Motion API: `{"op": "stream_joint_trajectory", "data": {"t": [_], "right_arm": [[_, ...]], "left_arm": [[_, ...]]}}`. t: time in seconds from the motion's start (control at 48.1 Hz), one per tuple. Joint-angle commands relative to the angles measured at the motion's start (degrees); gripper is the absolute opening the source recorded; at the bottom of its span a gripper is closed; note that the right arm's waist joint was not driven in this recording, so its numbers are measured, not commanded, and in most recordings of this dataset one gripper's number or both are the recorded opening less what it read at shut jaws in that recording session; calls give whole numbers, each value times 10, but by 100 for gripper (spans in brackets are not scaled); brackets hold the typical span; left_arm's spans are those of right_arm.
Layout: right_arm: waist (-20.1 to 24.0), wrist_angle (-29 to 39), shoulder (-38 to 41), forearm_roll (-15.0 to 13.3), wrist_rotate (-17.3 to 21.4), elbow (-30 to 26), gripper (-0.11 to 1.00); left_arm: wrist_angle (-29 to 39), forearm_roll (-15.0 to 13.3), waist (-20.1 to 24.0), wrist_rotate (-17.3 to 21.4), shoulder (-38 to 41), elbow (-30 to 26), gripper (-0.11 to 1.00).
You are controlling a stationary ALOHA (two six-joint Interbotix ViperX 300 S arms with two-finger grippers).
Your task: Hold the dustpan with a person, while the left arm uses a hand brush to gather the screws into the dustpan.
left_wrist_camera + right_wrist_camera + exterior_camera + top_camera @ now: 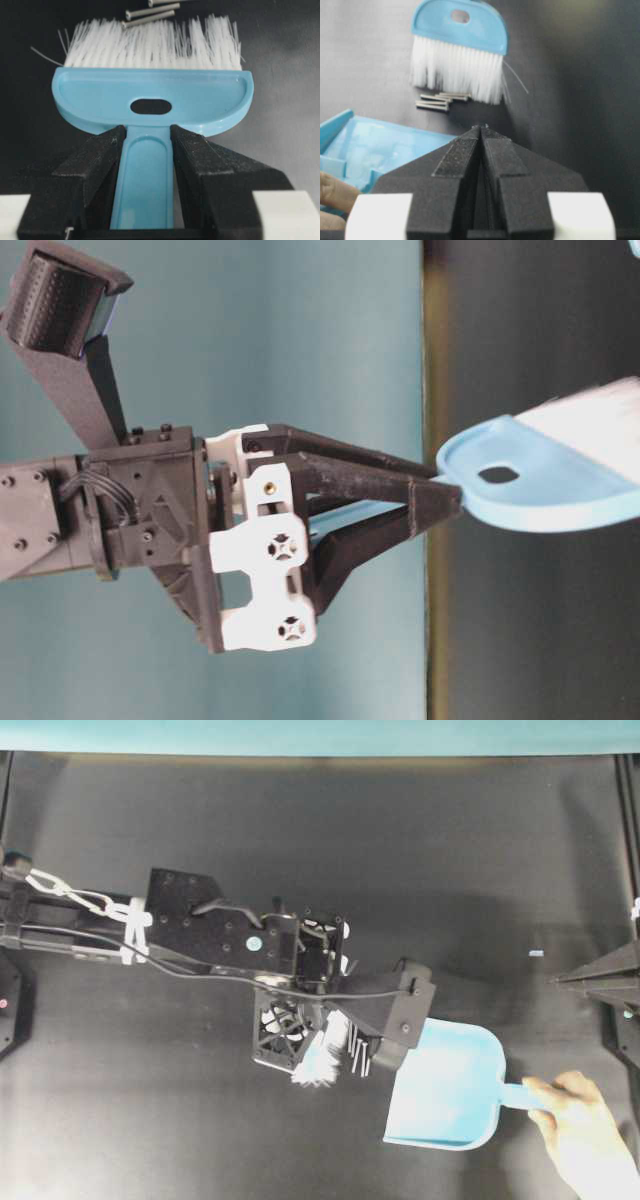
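Observation:
My left gripper (147, 136) is shut on the handle of the light blue hand brush (150, 95). Its white bristles (320, 1062) rest on the black table, just left of the dustpan. Several thin silver screws (440, 101) lie bunched right against the bristle tips, between the brush (460, 45) and the open front edge of the light blue dustpan (445, 1085). A person's bare hand (585, 1130) holds the dustpan's handle at the lower right. My right gripper (482, 131) is shut and empty, off at the right edge (562, 980).
The black table mat (400, 850) stretches behind the arm to a teal back wall (320, 735). A small pale scrap (536, 953) lies on the mat near the right gripper. The left arm (200, 930) crosses from the left edge.

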Motion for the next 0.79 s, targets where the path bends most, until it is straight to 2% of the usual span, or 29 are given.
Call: {"op": "stream_joint_trajectory", "data": {"t": [0.0, 0.291, 0.478, 0.769], "right_arm": [[0, -4, 3, 0, -4, -3, 1], [-1, -4, 2, 0, -4, -3, 1], [-1, -4, 2, 0, -4, -3, 1], [-1, -4, 2, 0, -4, -3, 1]], "left_arm": [[-16, 0, -4, -1, 4, 11, 32], [-51, 0, -9, -3, 7, 5, 32], [-88, 0, -13, -17, 14, 4, 32], [-104, 0, -21, -18, 35, -25, 32]]}}
